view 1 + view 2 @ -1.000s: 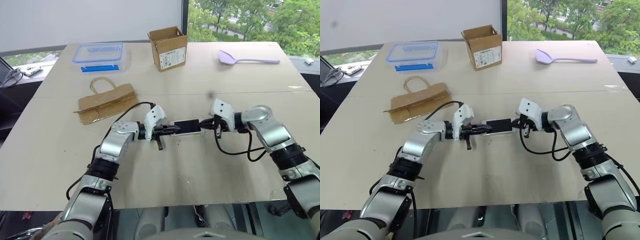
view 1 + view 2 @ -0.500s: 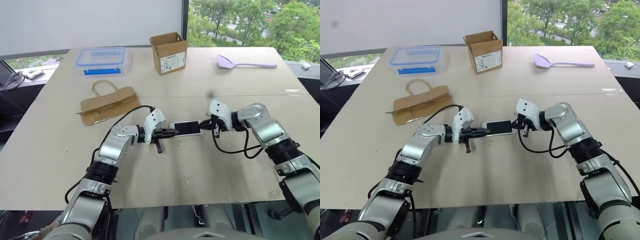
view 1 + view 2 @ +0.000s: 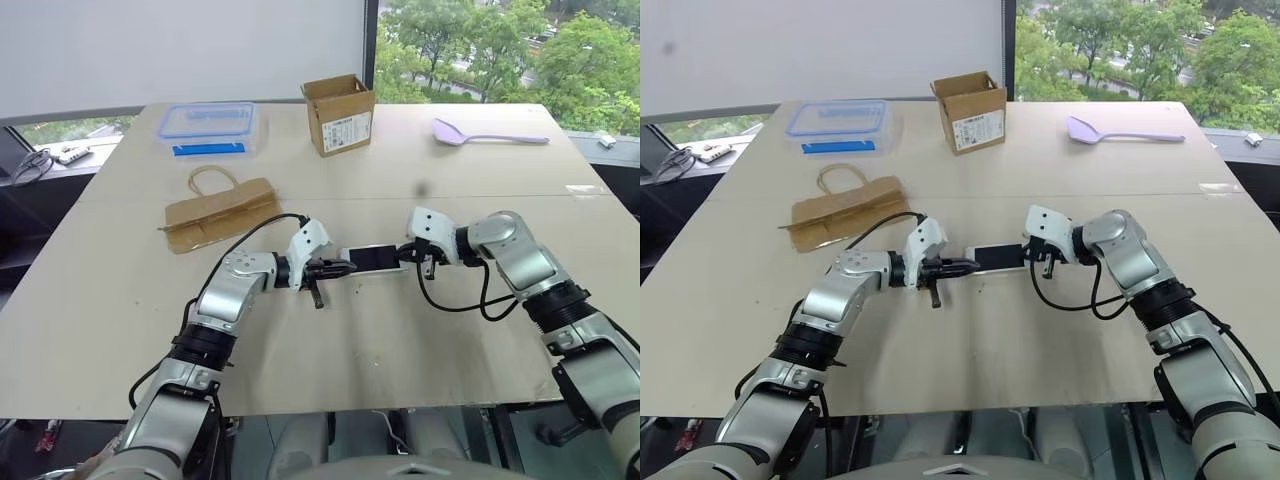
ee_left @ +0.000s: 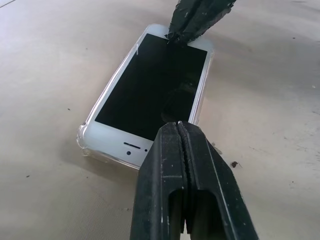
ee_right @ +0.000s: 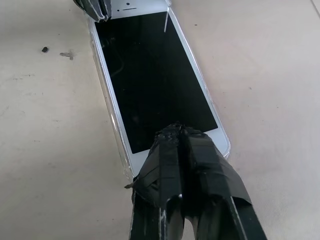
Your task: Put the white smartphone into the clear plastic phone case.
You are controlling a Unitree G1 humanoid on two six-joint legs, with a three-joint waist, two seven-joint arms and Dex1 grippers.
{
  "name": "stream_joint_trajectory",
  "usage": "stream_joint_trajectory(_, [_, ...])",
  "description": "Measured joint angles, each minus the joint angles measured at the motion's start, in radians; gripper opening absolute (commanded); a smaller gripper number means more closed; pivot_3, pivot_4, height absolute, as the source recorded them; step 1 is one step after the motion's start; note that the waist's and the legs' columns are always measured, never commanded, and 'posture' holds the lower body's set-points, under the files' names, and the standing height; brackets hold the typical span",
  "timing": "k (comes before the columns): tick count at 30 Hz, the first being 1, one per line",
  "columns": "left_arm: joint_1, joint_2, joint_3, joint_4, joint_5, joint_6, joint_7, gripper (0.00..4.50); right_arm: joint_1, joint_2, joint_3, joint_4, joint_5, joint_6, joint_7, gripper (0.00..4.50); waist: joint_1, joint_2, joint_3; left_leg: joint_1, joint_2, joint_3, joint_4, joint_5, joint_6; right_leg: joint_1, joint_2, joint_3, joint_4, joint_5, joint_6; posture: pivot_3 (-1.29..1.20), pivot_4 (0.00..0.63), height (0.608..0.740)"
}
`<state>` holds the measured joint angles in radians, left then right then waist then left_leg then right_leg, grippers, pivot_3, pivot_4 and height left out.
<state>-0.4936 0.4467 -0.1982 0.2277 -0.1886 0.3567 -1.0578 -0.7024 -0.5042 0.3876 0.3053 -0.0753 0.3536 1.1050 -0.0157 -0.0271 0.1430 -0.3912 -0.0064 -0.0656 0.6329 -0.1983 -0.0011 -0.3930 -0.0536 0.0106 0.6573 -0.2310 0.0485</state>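
The white smartphone [image 3: 375,258] lies screen up on the table, mid-front, between my two grippers. The clear plastic phone case [image 4: 83,143] shows as a thin transparent rim around the phone's edges and corners. My left gripper [image 3: 345,266] is shut, and its tip sits at the phone's speaker end [image 4: 131,146]. From the other side my right gripper [image 3: 405,254] is also shut, its tip [image 5: 175,131] down on the phone's opposite end and hiding that end. Neither gripper has anything between its fingers.
A flattened brown paper bag [image 3: 220,208] lies behind my left arm. Further back stand a clear storage box with a blue-rimmed lid [image 3: 207,125] and an open cardboard box [image 3: 340,112]. A purple spatula [image 3: 480,133] lies at the back right.
The camera view has shifted. My right gripper has sunk slightly at its end of the phone. The left gripper and the phone have kept still.
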Motion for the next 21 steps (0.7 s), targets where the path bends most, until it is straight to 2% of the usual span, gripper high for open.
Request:
stream_joint_trajectory(18, [0.000,-0.002,0.000,0.001,0.001,0.001,0.008,0.00,0.009,0.017,-0.004,0.043,-0.006,-0.007,0.000,0.07,0.000,-0.002,-0.010,0.000,0.000,-0.007,-0.005,-0.003,-0.004,0.000,-0.002,-0.002,-0.006,0.000,0.000,0.00,0.150,0.740])
stream_joint_trajectory(21, [0.003,-0.016,0.018,-0.002,-0.024,0.000,0.009,0.00,0.053,0.034,-0.060,0.041,0.026,-0.042,-0.030,0.07,0.000,-0.001,-0.009,-0.002,0.000,-0.008,-0.006,-0.003,-0.004,0.000,-0.003,-0.002,-0.008,0.000,0.000,0.00,0.150,0.740])
